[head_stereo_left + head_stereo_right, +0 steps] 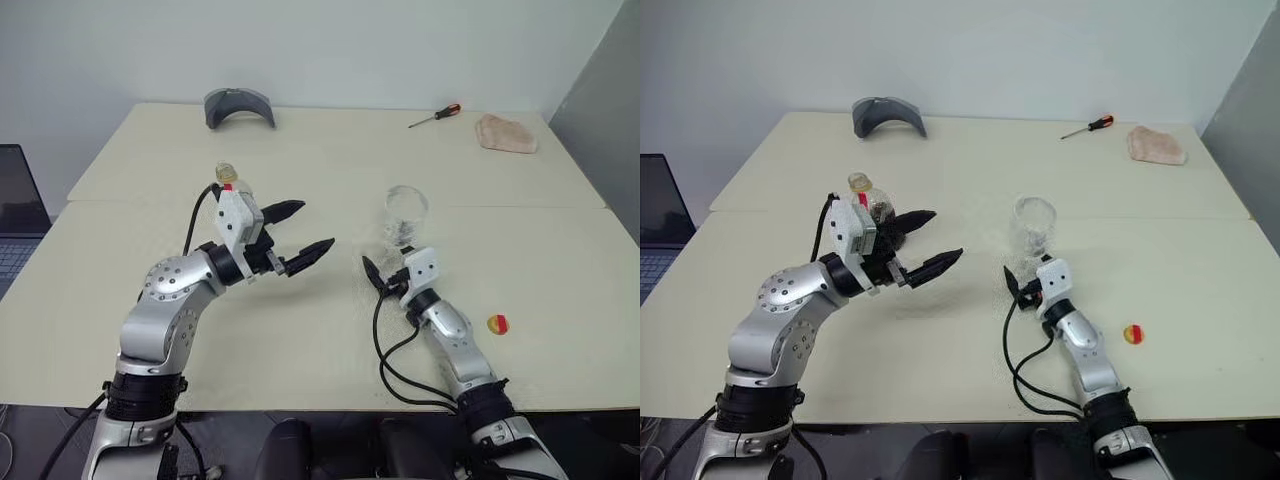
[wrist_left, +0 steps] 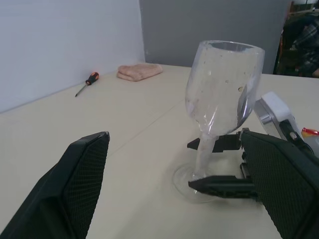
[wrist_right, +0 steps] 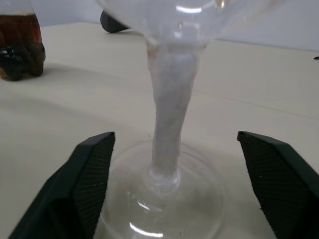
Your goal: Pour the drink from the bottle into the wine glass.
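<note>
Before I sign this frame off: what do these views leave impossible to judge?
- Bottle: lower body hidden behind the left gripper in the head views; cut off by the edge in the right wrist view, so the drink level is unclear.
- Wine glass: rim cropped in the right wrist view.
- Small red-yellow object: too small to identify.

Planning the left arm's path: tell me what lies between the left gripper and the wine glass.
Bare tabletop only. In the left eye view nothing stands between the left gripper and the wine glass; the right gripper sits at the glass's foot.
</note>
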Action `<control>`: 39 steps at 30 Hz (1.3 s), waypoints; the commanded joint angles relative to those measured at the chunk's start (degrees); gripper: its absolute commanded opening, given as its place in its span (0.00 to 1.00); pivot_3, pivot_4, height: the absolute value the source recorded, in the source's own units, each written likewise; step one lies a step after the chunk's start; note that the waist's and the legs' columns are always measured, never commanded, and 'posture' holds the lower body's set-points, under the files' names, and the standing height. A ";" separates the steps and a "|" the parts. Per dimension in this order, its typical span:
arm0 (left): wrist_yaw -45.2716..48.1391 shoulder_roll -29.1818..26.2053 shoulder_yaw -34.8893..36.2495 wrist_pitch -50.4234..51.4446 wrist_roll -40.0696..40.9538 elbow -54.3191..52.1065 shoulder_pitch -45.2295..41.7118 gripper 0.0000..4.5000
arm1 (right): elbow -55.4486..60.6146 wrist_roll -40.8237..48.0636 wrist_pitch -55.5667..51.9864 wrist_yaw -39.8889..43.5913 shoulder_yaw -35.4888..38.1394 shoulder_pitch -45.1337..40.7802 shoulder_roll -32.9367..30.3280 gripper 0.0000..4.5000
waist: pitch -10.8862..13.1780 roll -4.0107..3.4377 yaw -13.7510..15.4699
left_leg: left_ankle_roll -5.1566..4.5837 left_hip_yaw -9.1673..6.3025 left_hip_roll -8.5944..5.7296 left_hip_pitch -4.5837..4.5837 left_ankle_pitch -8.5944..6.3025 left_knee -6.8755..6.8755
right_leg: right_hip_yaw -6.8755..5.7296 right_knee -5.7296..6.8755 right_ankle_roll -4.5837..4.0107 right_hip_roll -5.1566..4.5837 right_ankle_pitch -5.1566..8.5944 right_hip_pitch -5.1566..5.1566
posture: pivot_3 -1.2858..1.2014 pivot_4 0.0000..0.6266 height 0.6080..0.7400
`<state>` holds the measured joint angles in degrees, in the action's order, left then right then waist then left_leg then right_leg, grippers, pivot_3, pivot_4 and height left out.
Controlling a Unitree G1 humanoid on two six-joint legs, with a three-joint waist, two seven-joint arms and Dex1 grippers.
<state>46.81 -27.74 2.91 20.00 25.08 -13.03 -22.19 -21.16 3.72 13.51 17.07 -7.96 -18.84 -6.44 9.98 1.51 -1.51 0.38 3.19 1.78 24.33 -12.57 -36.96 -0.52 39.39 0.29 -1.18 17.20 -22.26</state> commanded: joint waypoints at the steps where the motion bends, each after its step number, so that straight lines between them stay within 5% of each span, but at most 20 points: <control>1: 0.24 0.20 -0.30 -0.26 1.35 -2.40 -1.88 1.00 | 2.84 -1.08 -1.34 0.08 0.52 -0.14 -0.61 1.00 | 0.00 0.00 0.00 | 0.01 0.00 0.00 0.00 0.01 0.00 | -0.01 0.00 0.00 0.00 0.00 0.00 | 0.52 0.24 1.00; 17: 3.42 -2.66 -1.53 -1.19 1.30 -5.10 -0.19 1.00 | 12.99 -0.78 -10.18 3.27 0.09 5.38 -3.15 1.00 | -0.02 0.02 0.10 | 0.06 -0.01 -0.02 -0.03 0.03 -0.01 | 0.01 0.00 0.01 -0.01 0.01 0.03 | 0.52 0.24 1.00; 33: 3.38 -5.95 -1.01 -2.18 0.54 -7.91 4.92 1.00 | 40.93 5.40 -28.75 18.08 1.05 14.33 -19.55 1.00 | -0.02 0.03 0.13 | -0.11 -0.02 -0.01 -0.07 -0.07 0.00 | 0.00 0.03 0.01 0.01 0.01 0.04 | 0.52 0.24 1.00; 39: 0.89 -7.43 0.50 2.00 2.38 -12.59 7.89 1.00 | 44.63 8.02 -32.58 18.61 1.92 14.16 -20.49 1.00 | -0.02 0.04 0.10 | -0.11 -0.02 0.00 -0.10 -0.07 0.00 | 0.00 0.04 0.01 0.02 0.02 0.05 | 0.52 0.24 1.00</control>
<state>48.45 -34.46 1.76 21.49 26.44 -22.60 -14.28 20.76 10.36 -18.67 35.01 -7.70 -4.33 -26.52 9.96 1.55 -1.41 0.27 3.17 1.78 24.23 -12.64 -36.97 -0.52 39.43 0.30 -1.15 17.21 -22.20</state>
